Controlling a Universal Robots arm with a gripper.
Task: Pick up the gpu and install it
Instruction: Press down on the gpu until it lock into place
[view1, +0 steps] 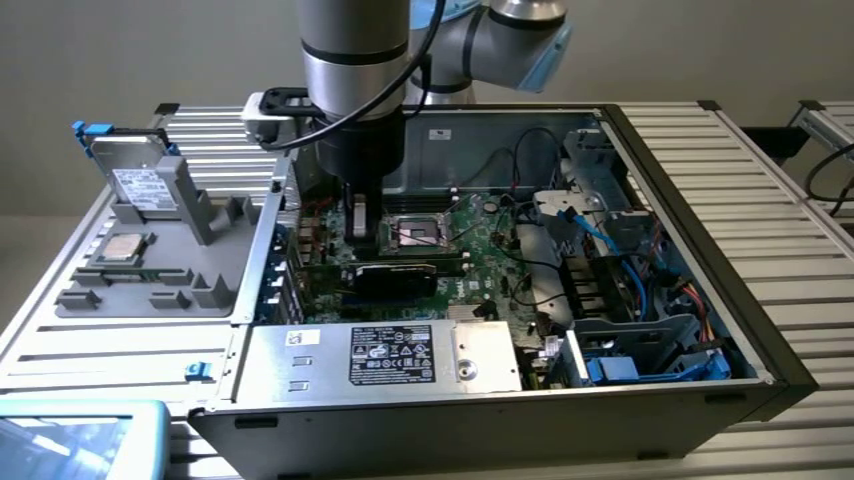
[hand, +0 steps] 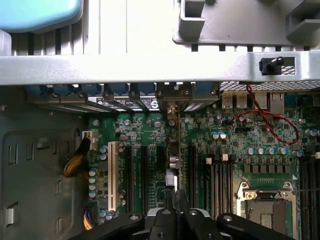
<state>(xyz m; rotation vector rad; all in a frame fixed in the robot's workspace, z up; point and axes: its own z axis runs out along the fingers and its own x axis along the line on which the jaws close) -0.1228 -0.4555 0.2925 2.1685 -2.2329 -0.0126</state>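
Note:
The gpu (view1: 395, 272) stands on edge across the green motherboard (view1: 487, 280) inside the open computer case, its black side facing the front. In the wrist view the gpu (hand: 179, 150) shows as a thin edge running from its silver end bracket (hand: 172, 107) at the case's rear wall down to my fingers. My gripper (view1: 358, 232) hangs straight down into the case over the card's end at the exterior view's left. Its dark fingertips (hand: 170, 202) are pressed together right over the card's top edge, gripper (hand: 176, 199) shut. I cannot tell whether they touch the card.
The empty processor socket (view1: 414, 235) lies just beyond the card. A silver power supply (view1: 387, 355) fills the case's front, and blue cables and drive bays (view1: 627, 300) its right. A grey parts tray (view1: 147, 270) at the left holds a processor chip (view1: 123, 248) and an upright drive (view1: 140, 185).

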